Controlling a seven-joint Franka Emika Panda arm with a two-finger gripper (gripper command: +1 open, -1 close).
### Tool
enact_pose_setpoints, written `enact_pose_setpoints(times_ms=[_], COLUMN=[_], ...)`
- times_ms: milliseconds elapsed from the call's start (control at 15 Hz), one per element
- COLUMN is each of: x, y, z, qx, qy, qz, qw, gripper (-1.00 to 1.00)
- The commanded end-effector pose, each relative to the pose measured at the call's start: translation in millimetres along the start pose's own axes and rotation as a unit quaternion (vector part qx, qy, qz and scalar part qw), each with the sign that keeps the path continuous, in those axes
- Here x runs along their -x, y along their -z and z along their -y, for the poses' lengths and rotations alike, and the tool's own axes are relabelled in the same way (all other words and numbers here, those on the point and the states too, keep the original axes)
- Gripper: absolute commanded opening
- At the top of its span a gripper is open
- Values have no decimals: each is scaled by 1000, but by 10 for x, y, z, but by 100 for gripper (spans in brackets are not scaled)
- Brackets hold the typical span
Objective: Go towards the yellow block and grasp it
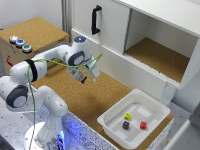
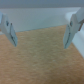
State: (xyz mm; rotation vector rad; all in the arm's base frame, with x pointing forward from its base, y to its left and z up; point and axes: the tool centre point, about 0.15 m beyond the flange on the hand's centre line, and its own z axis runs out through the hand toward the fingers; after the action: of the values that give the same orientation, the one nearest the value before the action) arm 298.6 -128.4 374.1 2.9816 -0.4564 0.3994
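Observation:
The yellow block (image 1: 128, 116) is a tiny bright cube lying in the white tray (image 1: 112, 123) at the exterior view's lower right. Beside it lie a red cube (image 1: 143, 125) and a dark purple cube (image 1: 126, 125). My gripper (image 1: 88, 77) hangs over the cork surface, well to the exterior view's left of the tray and above it. In the wrist view its fingers (image 2: 9, 30) stand apart with only cork and the white cabinet front between them. It is open and holds nothing. No block shows in the wrist view.
A white cabinet (image 1: 150, 35) with a black handle (image 1: 95, 20) and an open shelf rises behind the cork table (image 1: 95, 105). A cork box (image 1: 37, 32) bearing three coloured buttons stands at the exterior view's upper left. My arm's base sits at the lower left.

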Motion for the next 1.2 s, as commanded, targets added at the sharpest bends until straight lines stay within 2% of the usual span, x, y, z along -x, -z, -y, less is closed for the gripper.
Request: enact_pose_setpoints(times_ms=[0,133,333,467,667,867,1133], x=[-477,-569,-716,-794,-848,-809,-732], y=[-235,-305,-411,-614,-750,-922,-1379], z=[-1018,-1331,-1718,-1969,-2209,-2321,-2258], qx=[1,2,-12,-26,-38,-33,-22], qy=[-13,-18,-1,21,66,117,213], qz=[63,63,68,83,82,83,88], qw=[998,998,998,996,994,989,973], gripper=[100,100,100,100,100,100,100])
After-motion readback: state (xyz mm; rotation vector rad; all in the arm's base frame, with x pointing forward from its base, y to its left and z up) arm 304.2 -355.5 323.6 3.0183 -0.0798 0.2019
